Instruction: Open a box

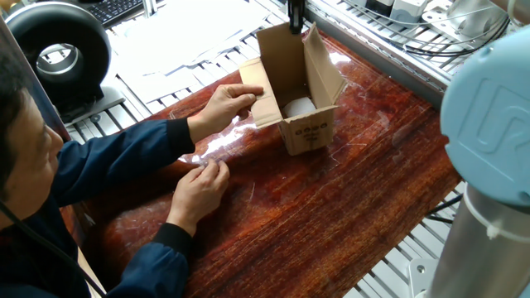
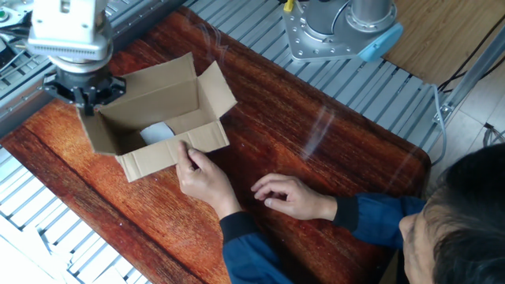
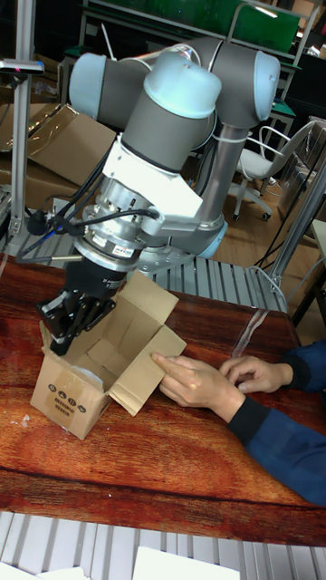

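Note:
The box point(image 1: 308, 131) is a small brown carton with black print on its side, standing on the wooden table with its top flaps spread. Something pale point(image 1: 299, 106) lies on its bottom. My gripper point(image 1: 295, 22) is at the top edge of the far flap point(image 1: 281, 51), its fingers close together with nothing visibly held. From the other side, the gripper point(image 2: 80, 93) hovers over the box's point(image 2: 170, 150) left end. In the tall view the gripper point(image 3: 62, 337) touches the left flap above the box point(image 3: 68, 401). A person's hand point(image 1: 225, 104) holds the near flap.
The person sits at the table's near side, with a second hand point(image 1: 201, 184) resting on the wood. A round black device point(image 1: 56, 51) and papers lie beyond the table's left end. Cables point(image 1: 431, 33) run along the aluminium rails at the back. The arm's base point(image 2: 339, 28) is bolted at the far edge.

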`<state>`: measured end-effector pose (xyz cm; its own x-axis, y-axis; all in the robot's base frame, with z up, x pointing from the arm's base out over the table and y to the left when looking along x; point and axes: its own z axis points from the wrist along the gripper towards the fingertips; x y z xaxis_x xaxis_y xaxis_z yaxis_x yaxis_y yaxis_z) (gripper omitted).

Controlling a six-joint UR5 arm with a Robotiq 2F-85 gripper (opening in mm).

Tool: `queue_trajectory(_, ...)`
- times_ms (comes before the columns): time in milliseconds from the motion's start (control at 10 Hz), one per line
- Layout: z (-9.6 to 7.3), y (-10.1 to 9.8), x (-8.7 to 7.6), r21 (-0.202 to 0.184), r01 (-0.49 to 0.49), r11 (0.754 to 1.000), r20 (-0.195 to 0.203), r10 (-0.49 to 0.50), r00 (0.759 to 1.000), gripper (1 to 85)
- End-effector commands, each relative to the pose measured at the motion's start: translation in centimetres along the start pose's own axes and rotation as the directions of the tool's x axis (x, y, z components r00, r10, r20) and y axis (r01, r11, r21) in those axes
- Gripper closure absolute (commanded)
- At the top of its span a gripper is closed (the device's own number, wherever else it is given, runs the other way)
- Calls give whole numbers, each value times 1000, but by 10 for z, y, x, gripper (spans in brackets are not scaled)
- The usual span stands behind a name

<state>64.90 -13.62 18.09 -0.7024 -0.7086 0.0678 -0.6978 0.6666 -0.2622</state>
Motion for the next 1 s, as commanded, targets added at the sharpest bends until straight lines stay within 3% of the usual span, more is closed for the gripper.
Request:
queue_trajectory(0, 9, -9, -20, 1, -25, 1000, 49, 25, 998, 847)
queue_trajectory(300, 26, -2, -26, -16, -42, 999, 54, 43, 998, 847)
queue_trajectory(500, 36, 11, -30, -55, -55, 997, 68, 59, 996, 847)
queue_trajectory(900, 45, 12, -33, -49, -35, 998, 98, 40, 994, 847)
